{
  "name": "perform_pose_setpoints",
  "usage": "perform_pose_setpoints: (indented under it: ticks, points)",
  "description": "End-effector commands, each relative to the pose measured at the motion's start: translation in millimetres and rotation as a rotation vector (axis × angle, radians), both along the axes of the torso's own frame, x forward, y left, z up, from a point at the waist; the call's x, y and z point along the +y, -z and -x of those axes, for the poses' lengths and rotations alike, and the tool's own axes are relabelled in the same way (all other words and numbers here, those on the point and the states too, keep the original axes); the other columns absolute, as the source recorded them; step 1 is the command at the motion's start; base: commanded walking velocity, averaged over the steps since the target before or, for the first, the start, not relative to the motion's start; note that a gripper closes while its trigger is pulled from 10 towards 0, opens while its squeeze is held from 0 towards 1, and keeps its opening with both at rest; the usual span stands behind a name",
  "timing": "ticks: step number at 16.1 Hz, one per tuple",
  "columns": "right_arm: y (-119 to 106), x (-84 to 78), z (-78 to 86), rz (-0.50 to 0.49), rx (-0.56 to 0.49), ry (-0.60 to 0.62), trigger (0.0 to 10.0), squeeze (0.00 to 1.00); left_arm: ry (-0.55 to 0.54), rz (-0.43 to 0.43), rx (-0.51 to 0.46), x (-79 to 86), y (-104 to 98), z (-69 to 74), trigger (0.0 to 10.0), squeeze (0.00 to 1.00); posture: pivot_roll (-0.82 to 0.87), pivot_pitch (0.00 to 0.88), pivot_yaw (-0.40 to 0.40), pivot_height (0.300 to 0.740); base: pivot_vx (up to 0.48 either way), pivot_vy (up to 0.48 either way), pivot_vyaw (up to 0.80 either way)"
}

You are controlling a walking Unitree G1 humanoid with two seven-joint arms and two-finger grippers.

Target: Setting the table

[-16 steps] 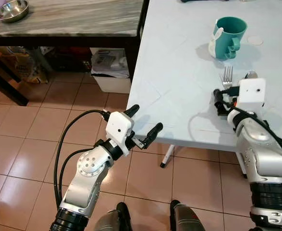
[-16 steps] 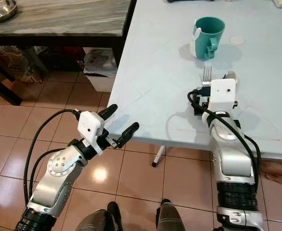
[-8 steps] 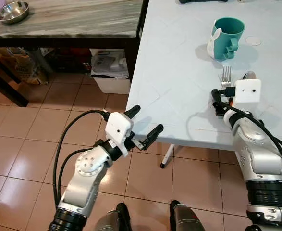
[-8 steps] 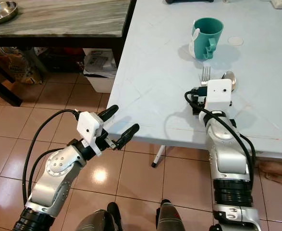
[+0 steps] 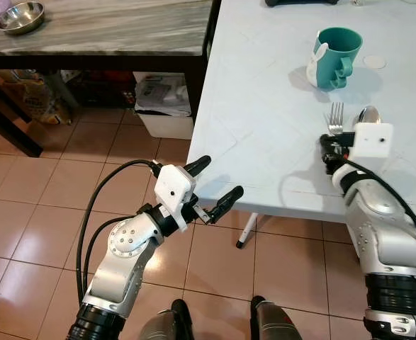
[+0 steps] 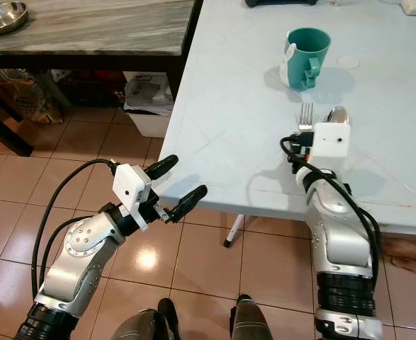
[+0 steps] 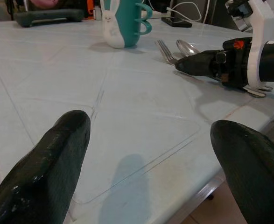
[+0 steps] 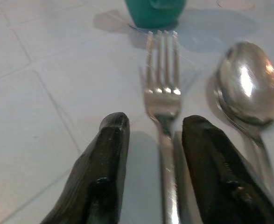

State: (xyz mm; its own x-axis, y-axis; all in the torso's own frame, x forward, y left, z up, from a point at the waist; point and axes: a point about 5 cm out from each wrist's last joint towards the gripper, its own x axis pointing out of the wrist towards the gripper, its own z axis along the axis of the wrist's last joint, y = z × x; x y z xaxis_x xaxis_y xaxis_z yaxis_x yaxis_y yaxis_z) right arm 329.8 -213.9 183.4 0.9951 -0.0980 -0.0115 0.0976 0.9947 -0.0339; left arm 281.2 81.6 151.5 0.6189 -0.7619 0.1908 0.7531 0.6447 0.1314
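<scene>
A silver fork point(image 8: 162, 100) with four tines is seen lying flat on the pale table point(image 5: 264, 120), a spoon point(image 8: 243, 84) just beside it at 3 o'clock and a teal mug point(image 5: 334, 56) (white rabbit on its side) at 12 o'clock. The right gripper point(image 8: 158, 168) straddles the fork's handle, fingers parted. The left gripper point(image 5: 216, 185) is held wide open off the table's corner.

Both silver arms raised and bent at the elbow, reaching forward.

Left claw point(image 5: 217, 184) hangs in the air with its two black fingers point(image 7: 48, 170) spread wide, gripping nothing. Right claw point(image 8: 158, 158) lies low with the wrist level, its fingers point(image 8: 101, 172) parted a little.
</scene>
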Motion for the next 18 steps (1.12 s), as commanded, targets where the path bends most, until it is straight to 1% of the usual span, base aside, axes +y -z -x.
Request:
perform_pose_setpoints:
  ticks: [1, 8, 14, 16, 18]
  points:
    - [31, -4.7, 6.6, -0.047, 0.136, 0.021, 0.0, 0.0, 0.008, -0.027, -0.004, 1.2, 3, 1.1, 10.0, 0.0, -0.31, 0.258, 0.097, 0.74, 0.0, 0.0, 0.0]
    - [35, -4.1, 5.9, -0.104, 0.17, 0.02, 0.0, 0.0, 0.003, -0.035, -0.011, 0.4, 6, 0.5, 10.0, 0.0, -0.31, 0.25, 0.099, 0.74, 0.0, 0.0, 0.0]
    - [49, 1.6, 10.9, -0.163, 0.238, -0.016, 0.0, 0.0, 0.006, -0.054, -0.017, 2.8, 6, 0.0, 10.0, 0.0, -0.31, 0.255, 0.112, 0.74, 0.0, 0.0, 0.0]
    - [48, 0.9, 10.7, -0.171, 0.226, -0.004, 0.0, 0.0, 0.004, -0.054, -0.019, 2.5, 6, -0.1, 10.0, 0.0, -0.3, 0.254, 0.114, 0.74, 0.0, 0.0, 0.0]
    - [30, -3.4, 7.0, -0.181, 0.109, 0.031, 0.0, 0.0, -0.014, -0.051, -0.026, 3.4, 5, -1.0, 10.0, 0.0, -0.3, 0.254, 0.116, 0.74, 0.0, 0.0, 0.0]
